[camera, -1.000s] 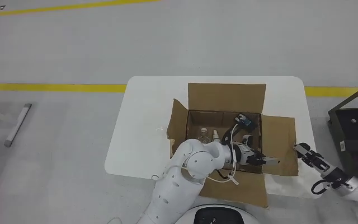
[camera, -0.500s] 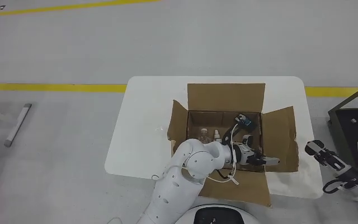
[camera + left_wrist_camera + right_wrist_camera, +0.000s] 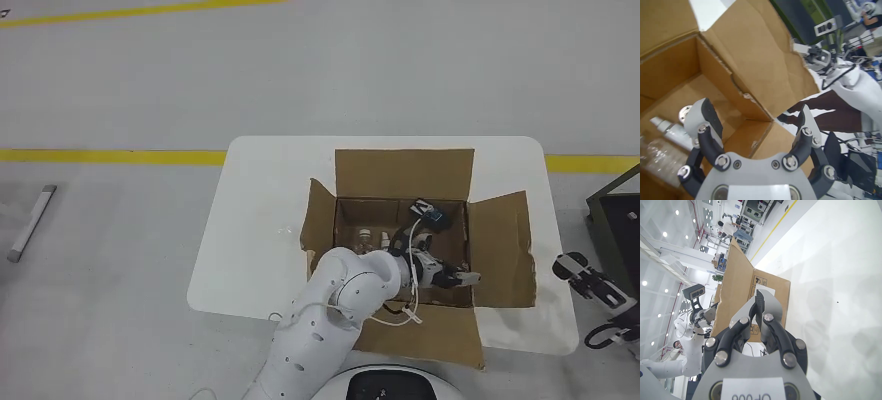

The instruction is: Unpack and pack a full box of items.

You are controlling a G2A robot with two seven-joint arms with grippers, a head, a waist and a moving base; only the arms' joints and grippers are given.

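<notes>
**Cardboard box [image 3: 405,172] open on the white counter [image 3: 260,220]**

From above, the left end effector [image 3: 462,277] sits inside the box. The right end effector [image 3: 570,267] hangs at the counter's edge, apart from the box.

The left wrist camera shows its fingers spread over a white bottle [image 3: 668,128] and a clear bottle [image 3: 657,157] lying inside.

The right wrist camera shows its fingers pressed together, facing the box's outer wall.

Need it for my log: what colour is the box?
The box is brown; top view shows it best.
</notes>
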